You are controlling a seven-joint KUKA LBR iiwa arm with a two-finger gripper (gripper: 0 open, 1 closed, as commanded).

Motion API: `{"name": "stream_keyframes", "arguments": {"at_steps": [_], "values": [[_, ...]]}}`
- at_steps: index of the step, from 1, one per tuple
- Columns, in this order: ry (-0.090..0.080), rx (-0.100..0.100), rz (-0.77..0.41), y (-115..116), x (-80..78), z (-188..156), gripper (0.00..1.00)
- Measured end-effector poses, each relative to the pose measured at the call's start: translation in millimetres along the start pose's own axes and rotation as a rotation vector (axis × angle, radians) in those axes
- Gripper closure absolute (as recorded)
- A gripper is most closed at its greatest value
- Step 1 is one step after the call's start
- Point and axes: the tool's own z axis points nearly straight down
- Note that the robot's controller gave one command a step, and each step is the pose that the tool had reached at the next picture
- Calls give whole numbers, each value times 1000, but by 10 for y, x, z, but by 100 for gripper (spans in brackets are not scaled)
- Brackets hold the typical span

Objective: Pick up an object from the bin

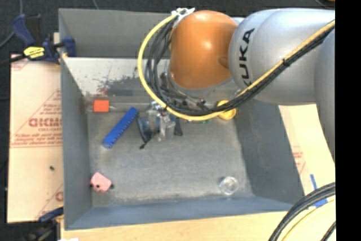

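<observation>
Several small things lie scattered in the bin [73, 138], well apart from one another, none heaped. The gripper [161, 126] hangs low near the bin's middle, under the arm's orange cover [200, 48] and its loop of cables [148, 65]. I cannot tell whether the gripper is spread, pressed together or pinching anything, because the wrist and its shadow hide that part.

Just beside it at 8 o'clock is a small dark shape, its thin black tip pointing toward 7. I cannot tell if it is part of the gripper or a separate thing, nor, if separate, whether the two touch. A blue bar [120, 127] lies slantwise at 9 o'clock, its upper end close to the dark shape. An orange cube [101, 105] sits at 10 o'clock. A pink piece [100, 182] lies far off at 7, a clear round piece [228, 184] at 4, and a yellow piece [227, 114] at 3, half under the arm.

The main risk, as I judge it, is a miss. The blue bar's near end could be bumped or caught. If the dark shape is a separate thing, its thin end could drag or slip on the lift.
</observation>
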Motion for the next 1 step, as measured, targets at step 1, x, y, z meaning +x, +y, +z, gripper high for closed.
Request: {"name": "stream_keyframes", "arguments": {"at_steps": [1], "values": [[-4,2,-299,-108,-190,-323,100]]}}
